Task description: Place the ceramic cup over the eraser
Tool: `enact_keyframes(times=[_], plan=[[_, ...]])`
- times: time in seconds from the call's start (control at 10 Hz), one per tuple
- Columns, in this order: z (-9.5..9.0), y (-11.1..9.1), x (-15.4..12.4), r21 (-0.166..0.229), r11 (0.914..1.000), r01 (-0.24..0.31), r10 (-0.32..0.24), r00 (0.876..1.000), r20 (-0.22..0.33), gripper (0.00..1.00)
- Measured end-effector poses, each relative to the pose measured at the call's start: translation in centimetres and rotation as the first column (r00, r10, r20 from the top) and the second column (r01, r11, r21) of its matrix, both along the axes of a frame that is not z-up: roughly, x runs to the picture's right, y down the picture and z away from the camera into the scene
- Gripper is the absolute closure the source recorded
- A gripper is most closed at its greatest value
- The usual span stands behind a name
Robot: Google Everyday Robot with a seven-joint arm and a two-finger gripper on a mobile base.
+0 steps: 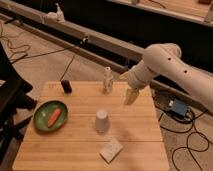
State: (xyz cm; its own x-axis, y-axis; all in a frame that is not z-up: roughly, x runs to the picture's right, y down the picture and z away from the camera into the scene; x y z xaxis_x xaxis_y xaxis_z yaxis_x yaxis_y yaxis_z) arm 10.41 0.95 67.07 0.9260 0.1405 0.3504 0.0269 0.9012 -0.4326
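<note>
In the camera view, the white arm reaches in from the right and its pincer (pixel 132 96) hangs point-down over the right rear part of the wooden tabletop (pixel 142 137); whether it is open or closed cannot be told. The ceramic cup (pixel 101 121) stands mouth-down on the tabletop, left of the pincer and nearer the front edge, apart from it. The eraser (pixel 66 86) stands upright far to the pincer's left, near the rear left corner. A slim whitish bottle (pixel 107 80) stands just left of the pincer, toward the rear. Farther left sits a green plate (pixel 38 113) with a carrot (pixel 54 117). A pale sponge (pixel 111 150) lies in front of the cup.
</note>
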Motion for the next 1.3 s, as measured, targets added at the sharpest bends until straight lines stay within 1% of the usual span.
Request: enact_keyframes(times=[0.5, 0.7, 0.8, 0.9, 1.0, 1.1, 1.3], plan=[[0.0, -0.1, 0.0, 0.003, 1.0000, 0.000, 0.000, 1.000, -0.001, 0.20], [0.3, -0.4, -0.2, 0.005, 0.9999, -0.010, 0.010, 1.000, 0.002, 0.20], [1.3, 0.2, -1.2, -0.025, 0.9992, -0.030, 0.030, 0.999, 0.016, 0.20], [2.0, 1.2, -1.4, -0.062, 0.9969, -0.047, 0.049, 0.999, 0.020, 0.20], [2.6, 2.2, -1.6, -0.098, 0.9929, -0.068, 0.071, 0.997, 0.024, 0.20], [3.3, 3.1, -1.7, -0.135, 0.9867, -0.091, 0.095, 0.995, 0.029, 0.20], [4.4, 5.0, -2.4, -0.207, 0.9699, -0.129, 0.141, 0.989, 0.045, 0.20]])
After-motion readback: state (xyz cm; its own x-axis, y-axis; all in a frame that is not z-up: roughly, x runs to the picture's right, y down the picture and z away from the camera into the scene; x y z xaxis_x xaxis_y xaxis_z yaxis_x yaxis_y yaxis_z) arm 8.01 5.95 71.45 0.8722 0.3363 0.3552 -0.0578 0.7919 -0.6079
